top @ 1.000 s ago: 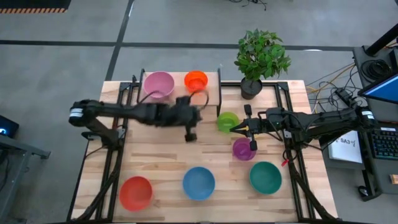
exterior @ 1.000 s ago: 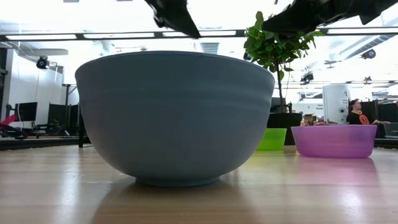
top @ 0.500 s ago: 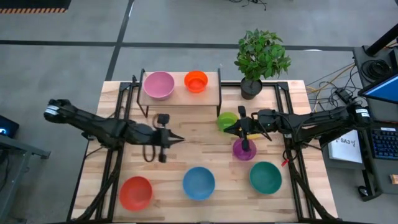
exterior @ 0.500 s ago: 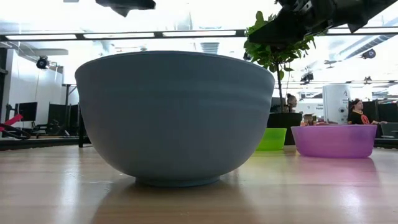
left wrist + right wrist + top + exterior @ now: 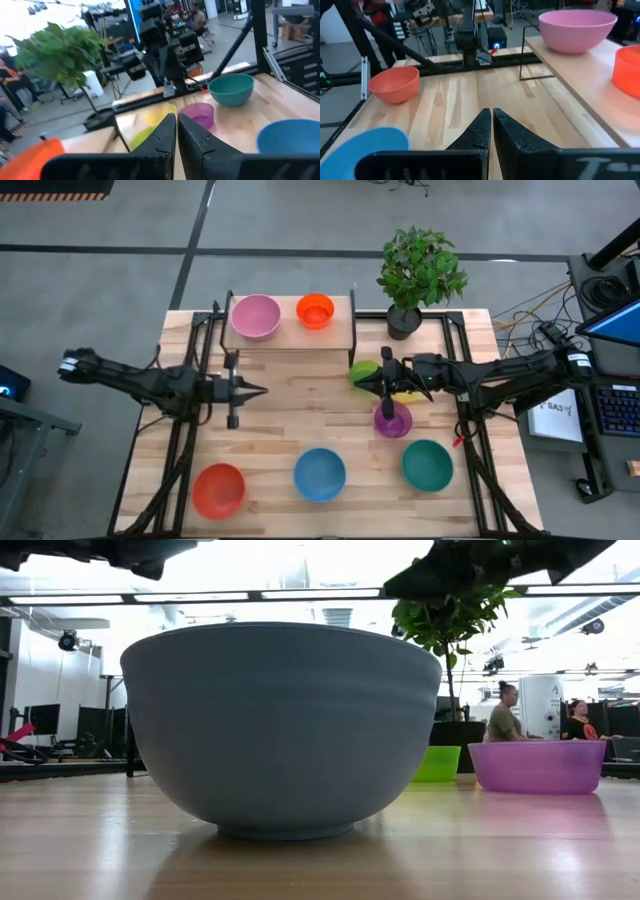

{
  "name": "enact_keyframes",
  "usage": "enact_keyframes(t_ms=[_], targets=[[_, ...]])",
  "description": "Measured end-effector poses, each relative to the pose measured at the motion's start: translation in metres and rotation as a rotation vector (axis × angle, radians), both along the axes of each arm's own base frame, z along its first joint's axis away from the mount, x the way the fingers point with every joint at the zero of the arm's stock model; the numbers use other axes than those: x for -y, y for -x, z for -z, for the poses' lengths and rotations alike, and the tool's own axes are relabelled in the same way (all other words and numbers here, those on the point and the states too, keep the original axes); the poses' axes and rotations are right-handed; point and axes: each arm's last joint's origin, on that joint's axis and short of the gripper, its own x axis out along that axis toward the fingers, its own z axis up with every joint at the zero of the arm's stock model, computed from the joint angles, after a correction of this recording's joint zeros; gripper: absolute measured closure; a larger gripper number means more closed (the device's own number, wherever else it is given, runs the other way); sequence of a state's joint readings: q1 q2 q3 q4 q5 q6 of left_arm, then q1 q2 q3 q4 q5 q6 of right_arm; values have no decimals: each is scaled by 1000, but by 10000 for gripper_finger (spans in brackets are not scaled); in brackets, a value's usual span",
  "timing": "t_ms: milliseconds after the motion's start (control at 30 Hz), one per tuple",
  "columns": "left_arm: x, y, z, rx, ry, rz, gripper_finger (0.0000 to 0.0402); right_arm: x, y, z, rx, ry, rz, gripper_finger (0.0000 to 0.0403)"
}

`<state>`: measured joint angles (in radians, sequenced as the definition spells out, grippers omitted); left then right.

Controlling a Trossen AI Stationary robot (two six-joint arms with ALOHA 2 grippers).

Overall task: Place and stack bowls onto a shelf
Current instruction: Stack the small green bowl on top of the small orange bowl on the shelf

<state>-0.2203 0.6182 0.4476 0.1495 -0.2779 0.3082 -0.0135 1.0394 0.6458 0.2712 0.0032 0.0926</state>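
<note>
Light-wood shelf [image 5: 345, 332] is seen from above with its long axis running side to side along the table's far edge; the pink bowl [image 5: 255, 316] and the small orange bowl [image 5: 315, 310] are set on it side by side, mouths up. Off the shelf, toward the near edge, a row is formed by the red-orange bowl [image 5: 219, 490], blue bowl [image 5: 320, 474] and teal bowl [image 5: 427, 465]. The purple bowl [image 5: 393, 420], green bowl [image 5: 363, 372] and a sliver of yellow bowl [image 5: 408, 395] are clustered beside the shelf's right end, under the right gripper [image 5: 358, 380], fingers together, nothing held. The left gripper [image 5: 262, 391] is hung just in front of the shelf, fingers also pressed together and empty. People in the room are caught by the low and left wrist views. Some printed writing is visible beside the right arm.
</note>
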Motion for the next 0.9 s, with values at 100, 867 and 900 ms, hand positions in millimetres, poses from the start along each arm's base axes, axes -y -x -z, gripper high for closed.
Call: enact_keyframes(t_ms=[100, 867, 900], targets=[[-2, 7, -3, 32, -30, -2, 402, 0, -10, -6, -53, -31, 7, 394], [-9, 16, -2, 34, -64, -178, 401, 11, -85, 20, -903, -233, 321, 393], [-9, 16, -2, 34, -59, -195, 402, 13, -87, 23, -923, -242, 337, 393]])
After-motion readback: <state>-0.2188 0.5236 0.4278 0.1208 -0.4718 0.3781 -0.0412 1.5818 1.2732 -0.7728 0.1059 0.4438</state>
